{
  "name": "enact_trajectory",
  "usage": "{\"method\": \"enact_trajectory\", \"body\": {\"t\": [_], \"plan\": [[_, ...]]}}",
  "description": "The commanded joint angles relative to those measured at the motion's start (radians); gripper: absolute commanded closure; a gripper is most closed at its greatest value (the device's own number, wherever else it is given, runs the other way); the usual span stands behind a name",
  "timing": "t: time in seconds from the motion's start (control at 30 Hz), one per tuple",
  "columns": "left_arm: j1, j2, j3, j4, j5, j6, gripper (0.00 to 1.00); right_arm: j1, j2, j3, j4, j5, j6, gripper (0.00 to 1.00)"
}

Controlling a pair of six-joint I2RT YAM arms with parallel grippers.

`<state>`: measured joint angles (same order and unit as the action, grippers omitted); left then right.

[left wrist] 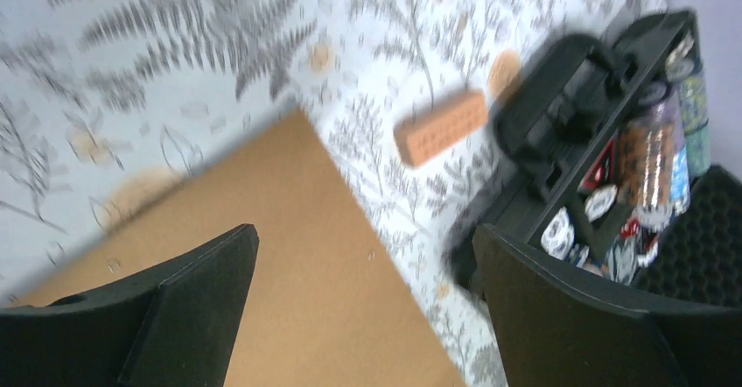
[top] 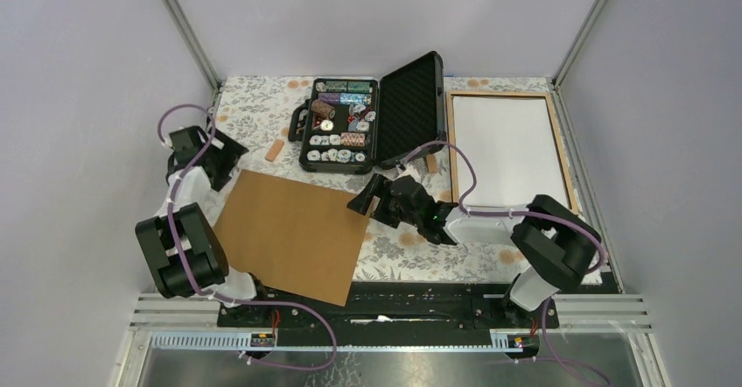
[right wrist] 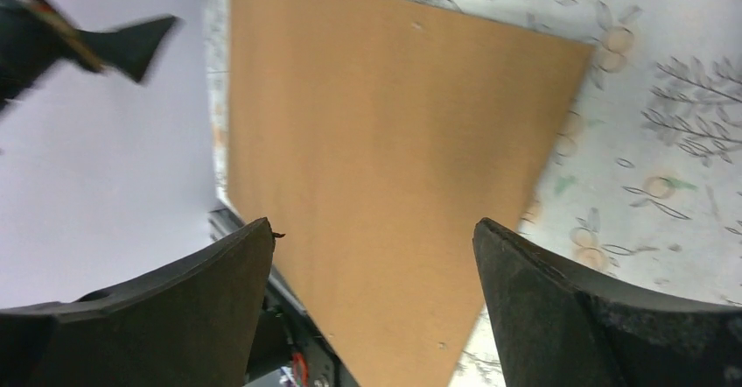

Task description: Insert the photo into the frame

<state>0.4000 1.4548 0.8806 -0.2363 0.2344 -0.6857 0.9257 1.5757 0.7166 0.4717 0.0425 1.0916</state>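
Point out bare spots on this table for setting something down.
Bare cloth: far left, between the orange block, the poker chip case and the far edge; also near the front, between the brown board and the right arm. Crowded: before the case, where the right tool sits at the board's corner. The frame fills the right side.

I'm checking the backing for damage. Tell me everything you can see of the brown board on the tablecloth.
The plain brown rectangular backing board is thin and matte, like fibreboard, with a few tiny specks. It lies flat on the floral tablecloth, left of centre, turned askew, its near corner reaching over the black base rail. The right end effector hangs open at its right corner; contact is unclear.
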Motion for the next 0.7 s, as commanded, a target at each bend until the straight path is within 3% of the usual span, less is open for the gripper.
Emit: {"method": "enact_trajectory", "body": {"t": [0.0,0.2,0.5,0.67], "plan": [[0.007,0.080,0.127,-0.059,-0.133,0.081,0.01,0.002,0.071,0.036,-0.068,0.018,0.011,0.07],[0.013,0.218,0.148,-0.061,-0.069,0.123,0.02,-0.039,0.152,-0.015,0.062,-0.039,0.074,0.06],[0.016,0.275,0.064,-0.013,0.051,0.083,0.01,-0.039,0.273,0.014,0.225,-0.103,0.131,0.10],[0.017,0.257,0.004,0.025,0.146,0.032,0.02,-0.038,0.230,0.042,0.376,-0.160,0.139,0.15]]}}
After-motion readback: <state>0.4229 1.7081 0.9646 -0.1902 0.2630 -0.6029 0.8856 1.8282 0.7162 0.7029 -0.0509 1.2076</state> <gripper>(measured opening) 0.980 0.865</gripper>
